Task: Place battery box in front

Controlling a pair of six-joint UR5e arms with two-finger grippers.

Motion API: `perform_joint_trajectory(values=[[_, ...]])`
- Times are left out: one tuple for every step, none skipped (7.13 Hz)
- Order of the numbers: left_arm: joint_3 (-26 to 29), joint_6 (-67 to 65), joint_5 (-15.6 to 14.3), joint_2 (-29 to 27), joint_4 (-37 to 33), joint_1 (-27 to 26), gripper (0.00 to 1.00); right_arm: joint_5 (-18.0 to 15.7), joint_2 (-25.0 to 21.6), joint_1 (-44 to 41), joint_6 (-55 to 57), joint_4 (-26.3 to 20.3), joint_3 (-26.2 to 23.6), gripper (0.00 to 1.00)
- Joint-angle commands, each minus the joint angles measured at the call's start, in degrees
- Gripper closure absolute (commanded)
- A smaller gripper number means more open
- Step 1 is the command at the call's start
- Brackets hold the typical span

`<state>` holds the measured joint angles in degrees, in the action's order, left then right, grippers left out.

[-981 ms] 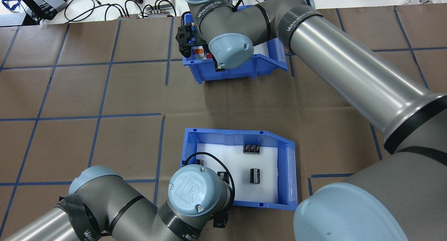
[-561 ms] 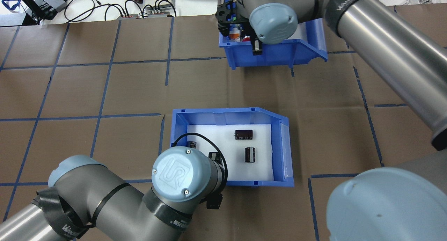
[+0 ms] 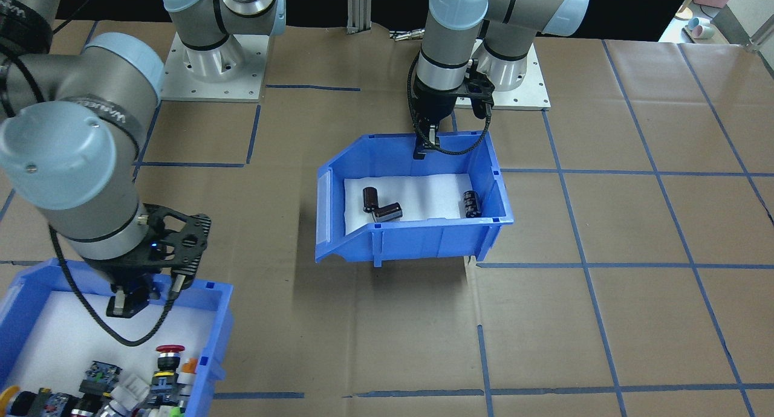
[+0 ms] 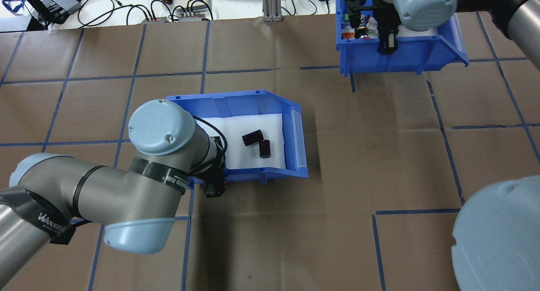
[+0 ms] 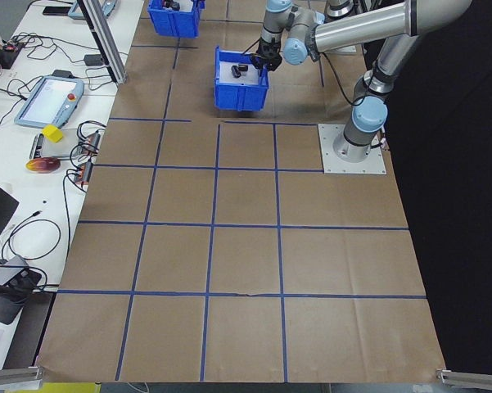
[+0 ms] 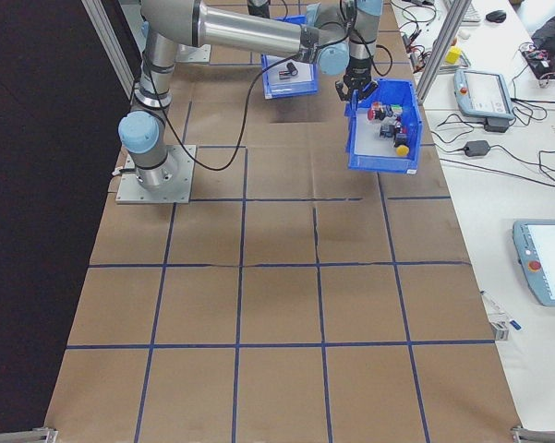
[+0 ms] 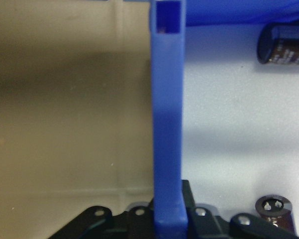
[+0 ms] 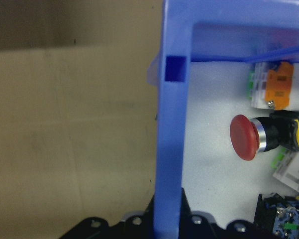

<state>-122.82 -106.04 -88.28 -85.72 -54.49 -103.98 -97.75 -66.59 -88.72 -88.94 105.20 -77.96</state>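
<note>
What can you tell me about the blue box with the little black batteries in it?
The battery box is a blue plastic bin with one sloped, open end and a white foam sheet on its floor. Three dark batteries lie loose on the foam, two touching and one apart near the other end. The left gripper pinches the box's wall nearest the robot's base. The shadow on the brown paper below suggests the box is lifted off the table.

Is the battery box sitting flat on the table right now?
No. In the front-facing view the battery box hangs above its shadow on the table, with the left gripper clamped on its rear wall.
</note>
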Motion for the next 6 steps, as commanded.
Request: perform_joint_trajectory(values=[[8.76, 1.54, 0.21, -9.39, 0.08, 2.47, 1.0, 0.19, -2.57, 5.03, -7.28, 0.0, -3.23, 0.92], [16.04, -0.37, 0.91, -17.29, 0.26, 1.51, 1.0, 0.63, -4.67, 7.31, -10.0, -0.17, -5.95, 0.92], [21.34, -2.05, 3.0, -22.85, 0.52, 0.72, 1.0, 3.15, -7.65, 9.33, -12.03, -0.17, -9.98, 0.92], [25.39, -2.15, 4.16, -26.65, 0.7, -0.85, 1.0, 3.44, -10.46, 11.53, -16.23, 0.79, -14.63, 0.92], [29.96, -2.33, 4.25, -29.91, 1.66, -2.09, 1.0, 3.53, -12.75, 13.29, -17.75, 0.71, -17.03, 0.92], [33.66, -3.89, 3.99, -32.98, 1.58, -2.53, 1.0, 5.1, -14.34, 13.57, -17.85, 0.01, -18.36, 0.92]])
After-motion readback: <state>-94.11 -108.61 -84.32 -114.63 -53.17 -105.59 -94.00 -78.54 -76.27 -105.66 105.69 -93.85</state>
